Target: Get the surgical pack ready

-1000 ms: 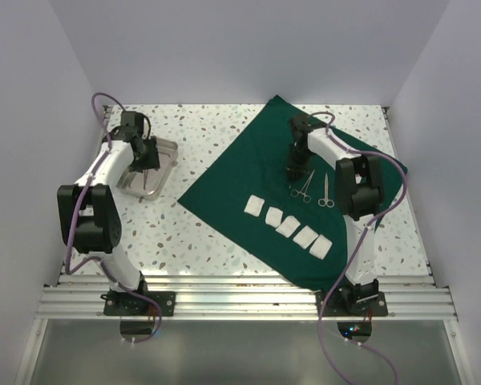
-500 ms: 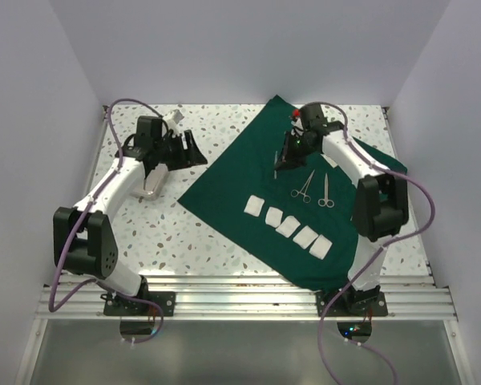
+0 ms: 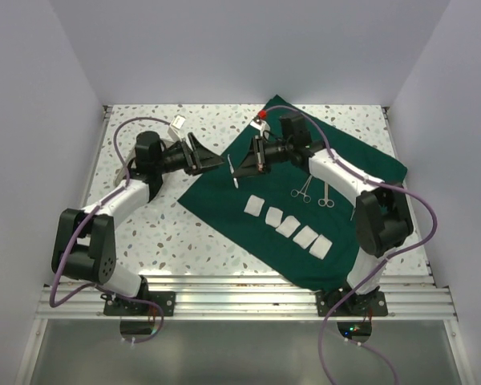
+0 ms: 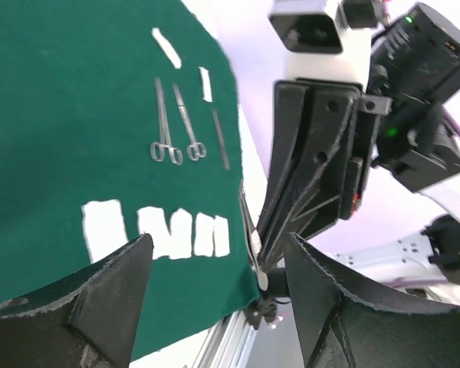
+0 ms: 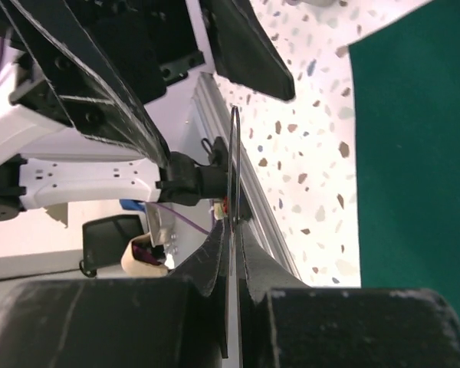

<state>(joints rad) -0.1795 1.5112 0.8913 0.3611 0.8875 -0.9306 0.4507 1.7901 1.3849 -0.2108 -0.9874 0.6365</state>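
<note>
The surgical pack is a dark green drape (image 3: 305, 172) spread flat across the right half of the table. Several white gauze squares (image 3: 289, 227), two ring-handled forceps (image 3: 302, 191) and a thin tool (image 4: 221, 139) lie on it. My right gripper (image 3: 244, 163) hovers over the drape's left corner, shut on a thin metal instrument (image 3: 234, 170) that shows edge-on in the right wrist view (image 5: 234, 176). My left gripper (image 3: 216, 160) faces it from the left, open. In the left wrist view the instrument (image 4: 252, 238) stands between its two fingers (image 4: 107, 299), touching neither.
The speckled tabletop (image 3: 168, 224) stretches left of the drape. An aluminium rail (image 3: 240, 289) runs along the near edge, and white walls close in the back and sides. Both arms meet above the table's middle.
My left arm swung from the tray at the far left toward the centre and opened wider. My right gripper closed on the instrument, lifted it off the drape and carried it left.
</note>
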